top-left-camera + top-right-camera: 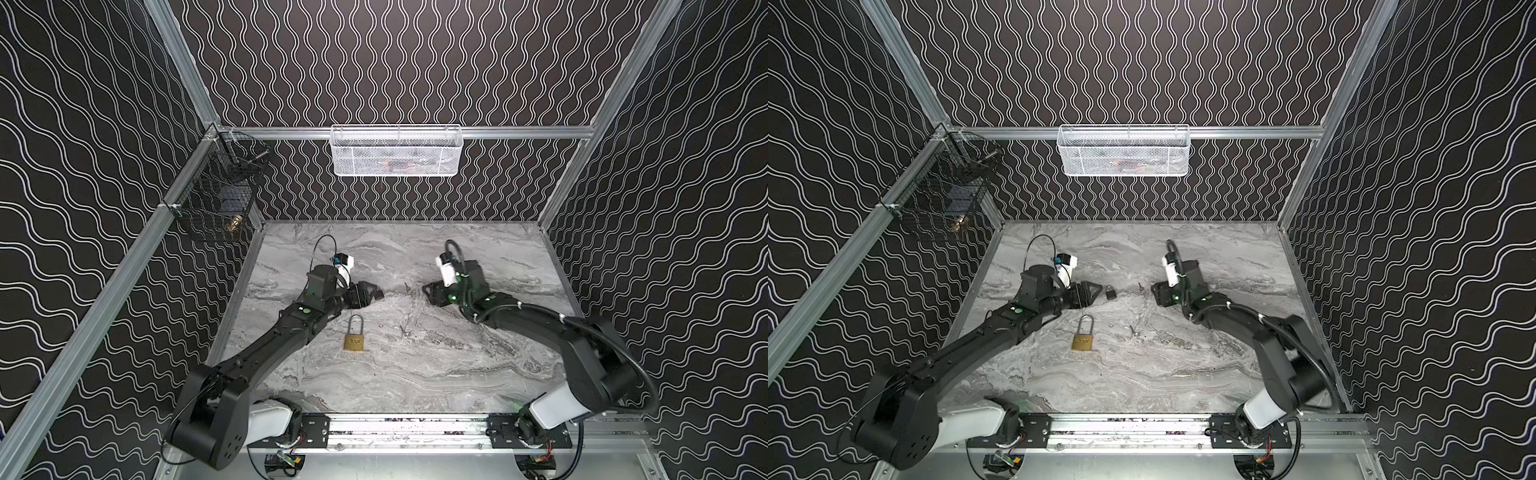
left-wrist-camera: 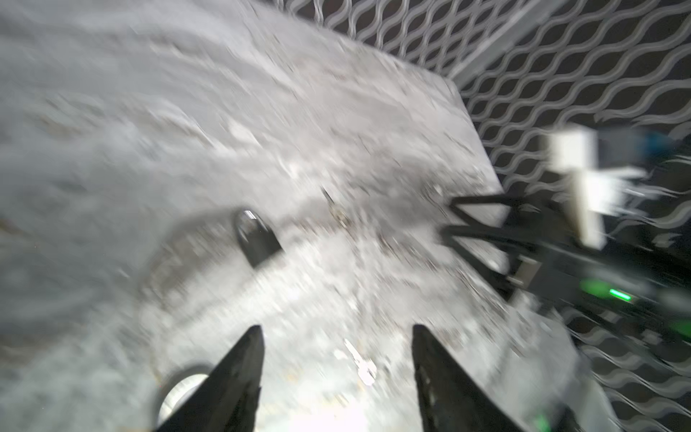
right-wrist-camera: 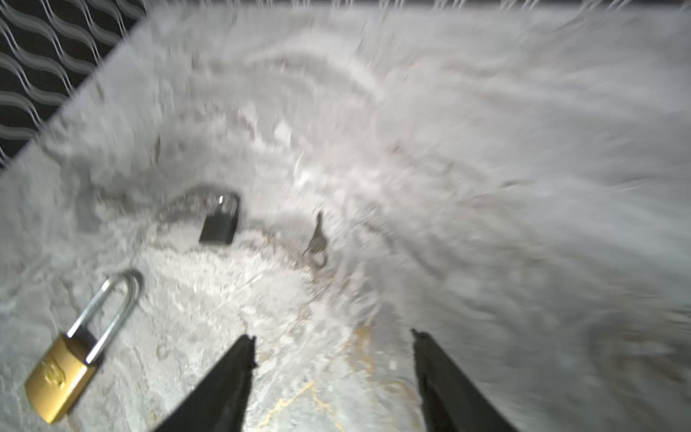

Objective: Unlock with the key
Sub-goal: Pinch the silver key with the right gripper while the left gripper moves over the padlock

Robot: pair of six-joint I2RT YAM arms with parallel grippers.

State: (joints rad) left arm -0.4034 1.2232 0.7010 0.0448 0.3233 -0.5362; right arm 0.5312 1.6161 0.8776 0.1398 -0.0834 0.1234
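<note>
Marble tabletop [image 1: 457, 374]: black padlock [image 1: 1111, 293] sat just off left gripper [image 2: 336, 329]. Far key [image 3: 318, 239] lay dead ahead of right gripper [image 3: 332, 336], bow nearest, blade pointing away. The 2 grippers were open and empty.

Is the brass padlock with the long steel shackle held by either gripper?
No, the brass padlock lies flat on the marble tabletop, apart from the open left gripper and right gripper.
</note>
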